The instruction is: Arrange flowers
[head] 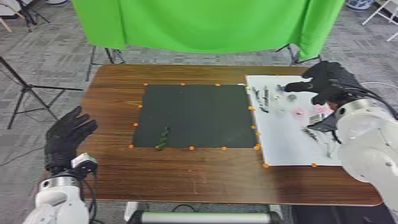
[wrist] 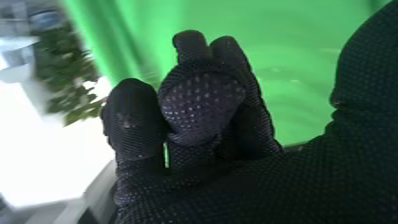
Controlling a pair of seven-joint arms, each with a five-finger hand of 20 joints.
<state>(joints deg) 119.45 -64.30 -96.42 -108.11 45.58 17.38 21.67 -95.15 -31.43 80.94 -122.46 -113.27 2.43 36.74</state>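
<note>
Flowers, small and pink [head: 299,111], lie on the white board [head: 282,150] to the right on my brown table [head: 204,175], with dark stems [head: 265,97] near them. I have the right hand [head: 330,82] above the board's far right part, its fingers loosely bent and close together, thumb well apart. My left hand [head: 69,132] is at the table's left edge, fingers barely spread, and a green sprig [head: 163,137] lies on the dark mat [head: 200,115] near its front left corner.

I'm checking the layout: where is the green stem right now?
In the head view, the green stem lies at the dark mat's near edge, towards its left corner, between two orange dots.
</note>
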